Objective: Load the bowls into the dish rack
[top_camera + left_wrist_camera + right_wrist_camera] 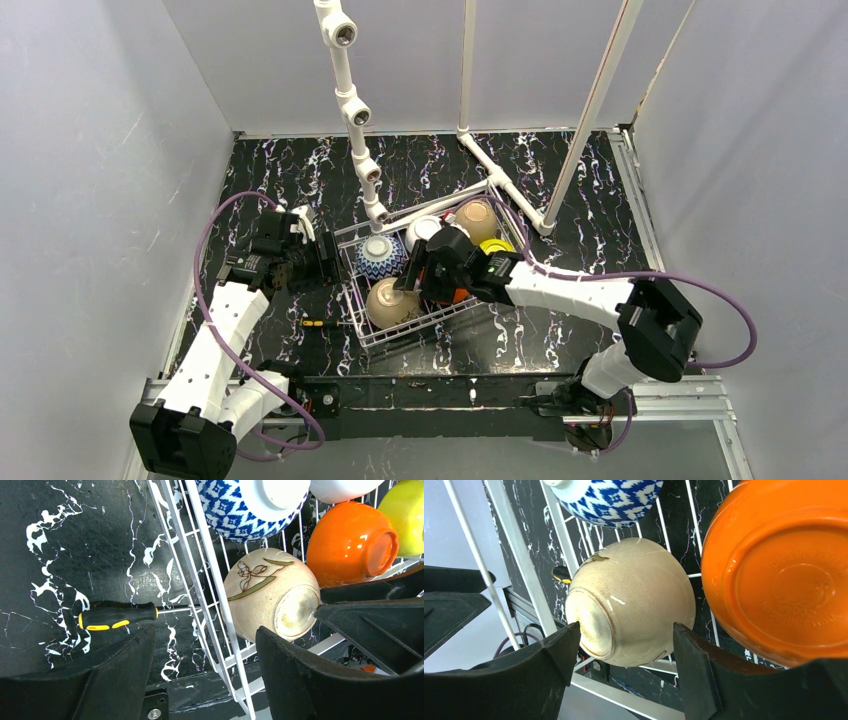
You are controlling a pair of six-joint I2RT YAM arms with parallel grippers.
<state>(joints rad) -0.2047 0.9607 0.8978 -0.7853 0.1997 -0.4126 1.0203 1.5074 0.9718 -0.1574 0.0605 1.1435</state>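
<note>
Screwdriver [117, 616], black/yellow handle, lies on the black marbled table [280, 170] just outside the left wall of the dish rack [353, 300]. L gripper [328, 262] hovers beside that same wall, outside the rack. Its fingers [120, 680] are spread wide w/ nothing between them.

All 6 bowls are in the rack:
- blue-white bowl [380, 256], at the left
- tan flower bowl [390, 304], near-left corner, tipped over w/ foot showing
- white bowl [423, 230], behind those 2
- orange bowl [350, 545], upended just beside the tan flower bowl; mostly hidden under the arm in top view
- 2nd tan bowl [477, 220], far right
- yellow-green bowl [497, 245], far right

R gripper [626, 626] is at the tan flower bowl. Its fingers [704, 675] sit above the bowl. It's open, not clamped.
</note>
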